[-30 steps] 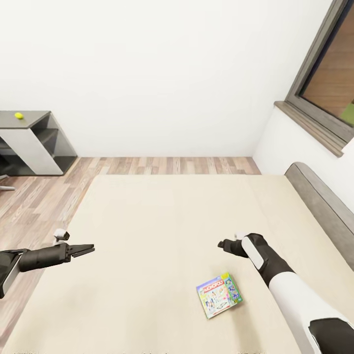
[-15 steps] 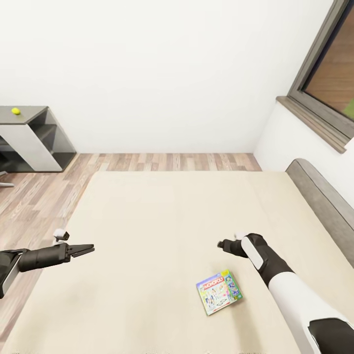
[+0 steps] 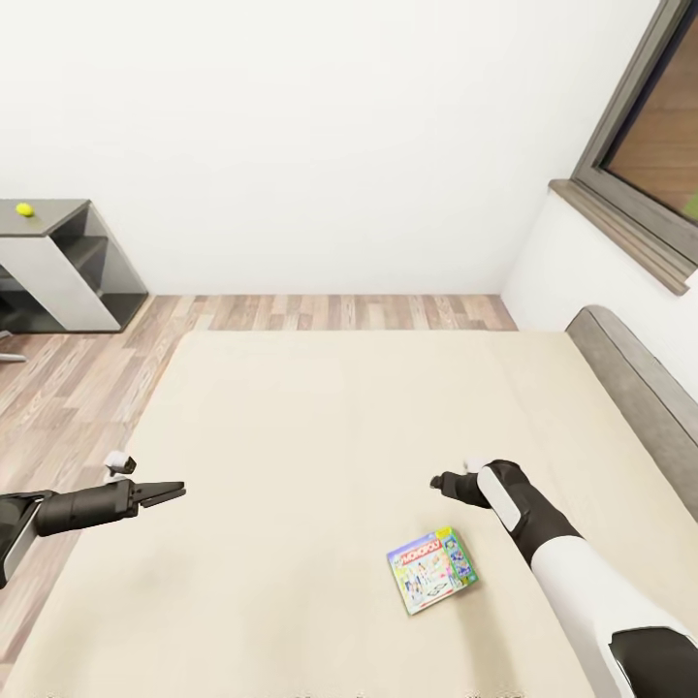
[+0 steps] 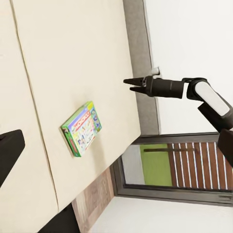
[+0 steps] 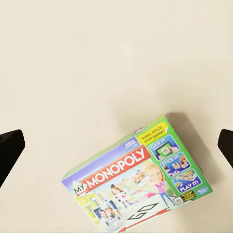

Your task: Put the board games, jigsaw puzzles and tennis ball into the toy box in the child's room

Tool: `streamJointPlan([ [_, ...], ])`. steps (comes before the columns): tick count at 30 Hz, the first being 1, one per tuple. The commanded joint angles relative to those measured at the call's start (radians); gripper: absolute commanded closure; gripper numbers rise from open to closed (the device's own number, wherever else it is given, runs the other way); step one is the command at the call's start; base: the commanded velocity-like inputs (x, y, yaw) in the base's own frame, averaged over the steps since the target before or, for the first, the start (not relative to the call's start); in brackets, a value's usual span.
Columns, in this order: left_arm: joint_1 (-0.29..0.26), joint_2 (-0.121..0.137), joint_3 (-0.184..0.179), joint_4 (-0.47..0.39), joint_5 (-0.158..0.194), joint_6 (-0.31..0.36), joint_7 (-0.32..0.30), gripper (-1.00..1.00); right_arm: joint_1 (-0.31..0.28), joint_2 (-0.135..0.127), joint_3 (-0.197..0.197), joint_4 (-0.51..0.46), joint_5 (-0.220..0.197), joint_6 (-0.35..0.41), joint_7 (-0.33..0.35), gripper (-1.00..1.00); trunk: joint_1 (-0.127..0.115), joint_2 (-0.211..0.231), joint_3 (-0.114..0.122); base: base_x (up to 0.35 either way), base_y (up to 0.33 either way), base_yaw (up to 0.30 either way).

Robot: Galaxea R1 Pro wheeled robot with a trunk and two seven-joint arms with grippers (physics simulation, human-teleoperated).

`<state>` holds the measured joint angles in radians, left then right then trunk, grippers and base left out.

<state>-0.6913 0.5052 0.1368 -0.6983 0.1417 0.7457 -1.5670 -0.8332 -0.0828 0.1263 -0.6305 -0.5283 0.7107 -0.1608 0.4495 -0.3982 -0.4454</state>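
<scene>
The Monopoly box (image 3: 432,570) lies flat on the bed (image 3: 320,427), at 5 o'clock in the head view; its lid reads "MY MONOPOLY". The right gripper (image 3: 438,480) hovers just above it at 12 o'clock, empty; in the left wrist view its fingers (image 4: 134,81) are apart. The left gripper (image 3: 176,492) at 8 o'clock is open and empty. Much free mattress lies around. Far away at 10 o'clock, the tennis ball (image 3: 24,209) rests on the table (image 3: 58,215).

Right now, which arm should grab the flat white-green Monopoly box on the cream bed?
Right. The right gripper hovers just beyond the Monopoly box, its camera looking straight down on it; the left gripper sits far across the bed.
</scene>
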Motion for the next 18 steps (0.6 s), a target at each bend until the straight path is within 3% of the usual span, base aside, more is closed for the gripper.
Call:
streamJointPlan([
  [1, -0.001, 0.000, 0.000, 0.000, 0.000, 0.011, -0.004, -1.00, -0.001, -0.001, 0.006, -0.001, -0.011, 0.003, -0.009, -1.00, 0.000, -0.002, -0.003, 0.000, 0.000, 0.000],
  [18, -0.001, 0.001, 0.000, 0.000, -0.001, 0.011, -0.004, -1.00, -0.007, -0.005, 0.005, -0.004, -0.011, 0.006, -0.009, -1.00, 0.000, -0.002, -0.031, 0.000, 0.000, 0.000],
])
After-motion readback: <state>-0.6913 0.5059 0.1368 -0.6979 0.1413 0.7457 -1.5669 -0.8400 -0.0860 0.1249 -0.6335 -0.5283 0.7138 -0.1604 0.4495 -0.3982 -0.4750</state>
